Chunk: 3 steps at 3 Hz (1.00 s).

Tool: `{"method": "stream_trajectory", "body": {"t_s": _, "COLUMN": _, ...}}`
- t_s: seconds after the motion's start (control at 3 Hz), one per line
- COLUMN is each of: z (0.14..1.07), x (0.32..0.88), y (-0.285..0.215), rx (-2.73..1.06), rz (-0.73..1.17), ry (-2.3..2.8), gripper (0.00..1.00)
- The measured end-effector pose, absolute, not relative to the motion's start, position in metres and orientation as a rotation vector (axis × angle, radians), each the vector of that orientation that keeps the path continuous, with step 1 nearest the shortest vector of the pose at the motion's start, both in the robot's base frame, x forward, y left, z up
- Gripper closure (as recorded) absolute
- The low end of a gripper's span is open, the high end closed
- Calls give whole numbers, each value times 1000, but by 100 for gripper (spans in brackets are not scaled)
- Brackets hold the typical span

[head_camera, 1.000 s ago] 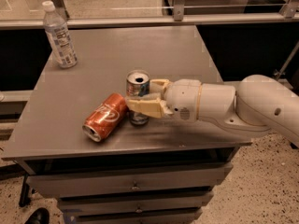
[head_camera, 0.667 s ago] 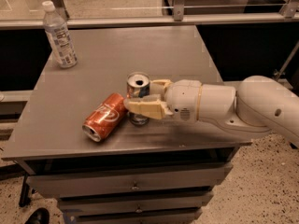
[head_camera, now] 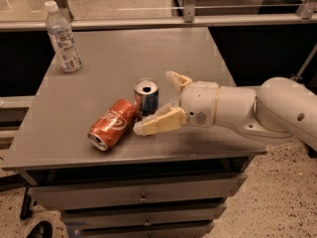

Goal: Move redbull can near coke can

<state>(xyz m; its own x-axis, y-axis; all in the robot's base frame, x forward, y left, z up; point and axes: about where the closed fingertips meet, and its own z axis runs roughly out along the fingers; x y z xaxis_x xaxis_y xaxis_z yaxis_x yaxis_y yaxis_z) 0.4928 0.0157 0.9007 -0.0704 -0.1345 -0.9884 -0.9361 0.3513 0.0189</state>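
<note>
The redbull can (head_camera: 146,97), slim, blue and silver with an open top, stands upright near the middle of the grey table (head_camera: 114,53). The coke can (head_camera: 113,124), red-orange with white script, lies on its side just to the left front of it, close to or touching it. My gripper (head_camera: 152,102) reaches in from the right and is open. One finger (head_camera: 176,78) is behind and to the right of the redbull can. The other finger (head_camera: 158,123) is in front of the can's base. Neither presses the can.
A clear plastic water bottle (head_camera: 63,36) stands at the table's far left corner. Drawers (head_camera: 141,197) sit under the table's front edge. A railing and a dark gap run behind the table. My white arm (head_camera: 257,108) stretches over the table's right edge.
The fingers have spread apart and let go of the redbull can, which stays upright beside the coke can. The arm has hardly moved.
</note>
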Motion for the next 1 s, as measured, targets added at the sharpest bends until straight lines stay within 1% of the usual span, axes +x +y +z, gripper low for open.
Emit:
{"method": "stream_trajectory", "body": {"t_s": 0.33, "z": 914, "x": 503, "y": -3, "rx": -1047, "rz": 898, "ry": 1470, "gripper": 0}}
{"method": "stream_trajectory", "body": {"t_s": 1.0, "z": 956, "x": 538, "y": -83, "rx": -1124, "rz": 878, "ry": 1417, "gripper": 0}}
